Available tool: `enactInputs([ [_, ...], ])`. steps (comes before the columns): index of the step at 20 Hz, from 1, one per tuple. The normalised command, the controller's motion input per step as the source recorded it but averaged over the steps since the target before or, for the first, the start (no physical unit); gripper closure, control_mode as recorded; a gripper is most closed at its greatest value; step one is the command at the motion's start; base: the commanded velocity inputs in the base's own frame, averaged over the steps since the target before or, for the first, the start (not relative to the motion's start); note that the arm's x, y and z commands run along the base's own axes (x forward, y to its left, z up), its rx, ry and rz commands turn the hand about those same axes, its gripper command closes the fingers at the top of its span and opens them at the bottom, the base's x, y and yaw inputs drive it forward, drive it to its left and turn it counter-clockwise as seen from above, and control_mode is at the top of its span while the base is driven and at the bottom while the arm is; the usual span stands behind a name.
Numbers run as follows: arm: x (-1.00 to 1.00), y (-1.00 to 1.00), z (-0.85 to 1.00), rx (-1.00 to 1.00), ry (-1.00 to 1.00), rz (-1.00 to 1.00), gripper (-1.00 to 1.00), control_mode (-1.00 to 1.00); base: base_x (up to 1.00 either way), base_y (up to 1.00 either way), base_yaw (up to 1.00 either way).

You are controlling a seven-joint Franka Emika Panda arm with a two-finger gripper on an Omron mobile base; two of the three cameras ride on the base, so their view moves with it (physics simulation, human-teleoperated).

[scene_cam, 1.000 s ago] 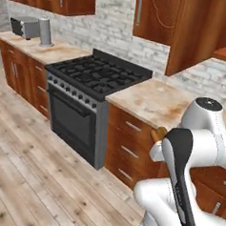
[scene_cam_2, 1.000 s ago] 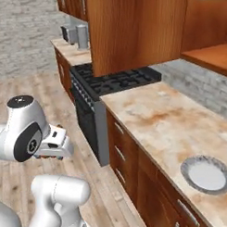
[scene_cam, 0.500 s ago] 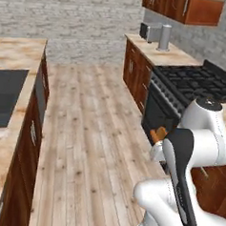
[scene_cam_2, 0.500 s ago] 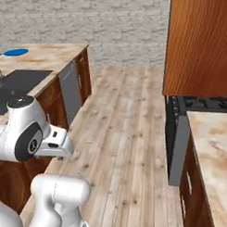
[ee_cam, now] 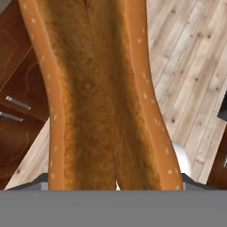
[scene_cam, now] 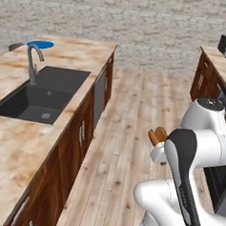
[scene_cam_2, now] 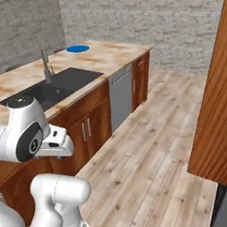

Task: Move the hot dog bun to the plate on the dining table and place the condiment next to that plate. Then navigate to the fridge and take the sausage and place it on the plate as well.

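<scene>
bun (ee_cam: 106, 97): held in gripper (scene_cam: 157, 137), jaws clamped on it; ends cut off in hand view
fingers: hidden by bun
plate (scene_cam: 40, 44): far end of table (scene_cam: 17, 141), small

Stove gone from view; dining table (scene_cam: 66, 59) and plate (scene_cam: 40, 44) ahead.

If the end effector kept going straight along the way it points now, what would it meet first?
Apart from the hot dog bun it holds, probably the wooden floor: the hand view looks down onto floorboards beyond the bun, with cabinet fronts off to one side. Depth is unclear.
</scene>
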Motion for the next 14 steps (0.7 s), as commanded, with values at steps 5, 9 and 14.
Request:
enactInputs([
  [5,0.0,0.0,0.0,0.0,0.0,0.0,1.0,1.0,1.0,-0.56,-0.19],
  [9,0.0,0.0,0.0,0.0,0.0,0.0,1.0,1.0,1.0,-0.42,-0.23],
  [14,0.0,0.0,0.0,0.0,0.0,0.0,1.0,1.0,1.0,-0.36,-0.23],
])
